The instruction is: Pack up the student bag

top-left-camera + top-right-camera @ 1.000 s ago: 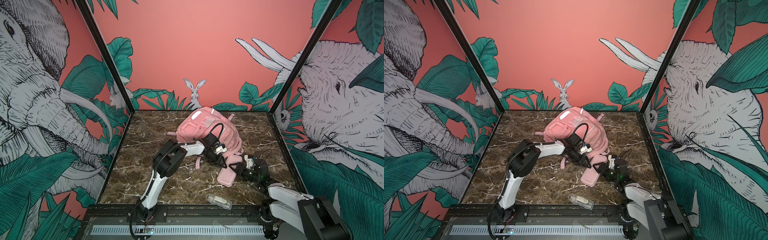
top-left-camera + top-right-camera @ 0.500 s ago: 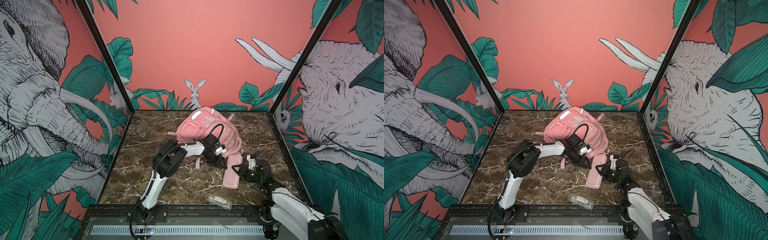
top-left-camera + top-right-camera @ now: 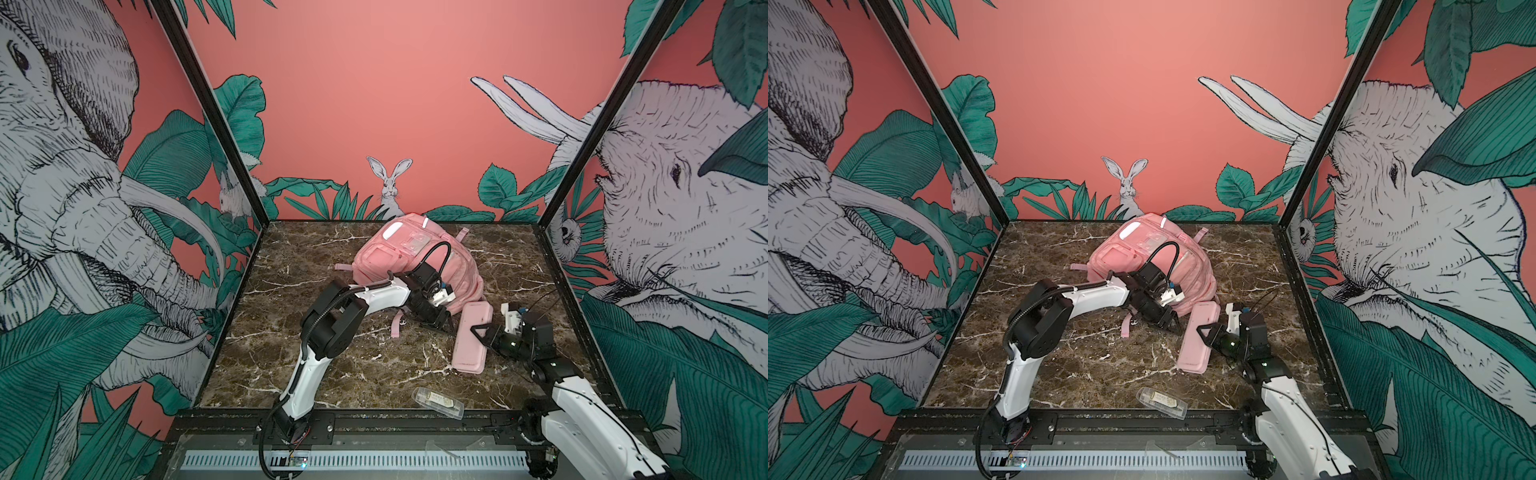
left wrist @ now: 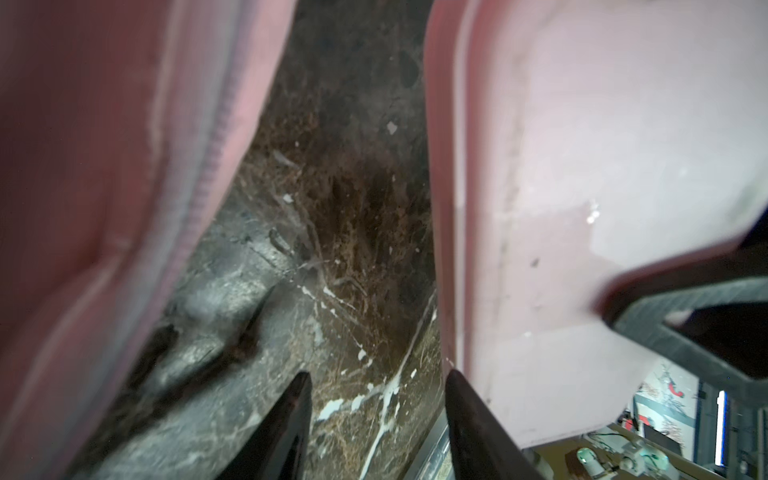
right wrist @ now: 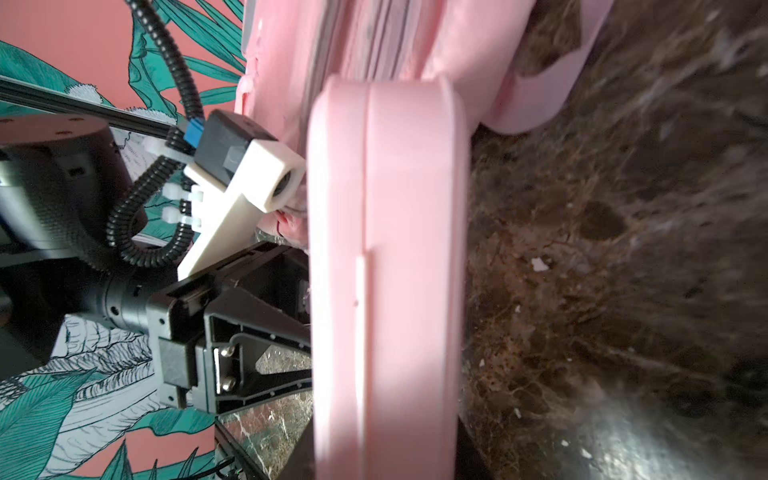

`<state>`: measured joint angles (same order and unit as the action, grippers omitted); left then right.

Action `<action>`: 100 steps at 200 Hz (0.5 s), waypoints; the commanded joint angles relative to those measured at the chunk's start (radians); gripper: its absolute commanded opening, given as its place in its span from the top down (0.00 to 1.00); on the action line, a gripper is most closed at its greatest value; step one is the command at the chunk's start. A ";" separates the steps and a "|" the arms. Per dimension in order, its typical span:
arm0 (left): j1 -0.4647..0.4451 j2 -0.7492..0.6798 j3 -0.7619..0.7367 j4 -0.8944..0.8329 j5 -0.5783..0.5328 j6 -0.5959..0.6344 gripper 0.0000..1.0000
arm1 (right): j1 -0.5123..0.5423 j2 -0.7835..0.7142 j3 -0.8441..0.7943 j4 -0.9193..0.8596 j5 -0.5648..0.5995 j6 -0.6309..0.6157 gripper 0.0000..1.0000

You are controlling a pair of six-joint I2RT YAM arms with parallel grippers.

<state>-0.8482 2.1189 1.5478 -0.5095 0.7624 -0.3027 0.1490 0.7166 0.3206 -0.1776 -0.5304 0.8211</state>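
The student bag [image 3: 409, 257] [image 3: 1138, 259], a soft pink backpack, lies at the back middle of the marble table. A flat pink pencil case [image 3: 471, 338] [image 3: 1196, 340] stands tilted on its long edge just in front of the bag. My right gripper [image 3: 478, 332] [image 5: 386, 457] is shut on the case's right side, and the right wrist view shows the case [image 5: 386, 249] edge-on between the jaws. My left gripper [image 3: 442, 326] [image 4: 376, 378] hangs open and empty over bare marble, between the bag [image 4: 104, 166] and the case [image 4: 582, 166].
A clear plastic box [image 3: 437, 401] [image 3: 1162, 402] lies near the table's front edge. A loose pink strap [image 3: 397, 326] trails from the bag beside the left arm. Black frame posts and printed walls close in the table [image 3: 332, 374] on three sides.
My right gripper has closed on the pencil case and swung it from a slant to lengthwise, raised on edge. My left gripper's jaws have widened.
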 commanded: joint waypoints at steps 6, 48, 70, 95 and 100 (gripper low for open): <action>-0.004 -0.113 0.089 -0.107 -0.087 0.094 0.43 | -0.056 -0.013 0.112 -0.231 0.010 -0.135 0.86; 0.004 -0.087 0.271 -0.260 -0.322 0.191 0.37 | -0.123 0.010 0.251 -0.315 0.017 -0.195 0.84; 0.003 -0.027 0.428 -0.360 -0.503 0.230 0.33 | -0.137 0.061 0.315 -0.301 0.015 -0.203 0.84; 0.000 0.085 0.643 -0.479 -0.691 0.281 0.32 | -0.146 0.125 0.360 -0.244 0.007 -0.186 0.84; -0.001 0.108 0.684 -0.502 -0.723 0.287 0.32 | -0.149 0.135 0.365 -0.231 0.007 -0.178 0.84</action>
<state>-0.8482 2.1445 2.0903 -0.8345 0.2813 -0.1024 0.0109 0.8154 0.6441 -0.4763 -0.5129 0.6472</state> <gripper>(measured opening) 0.677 0.302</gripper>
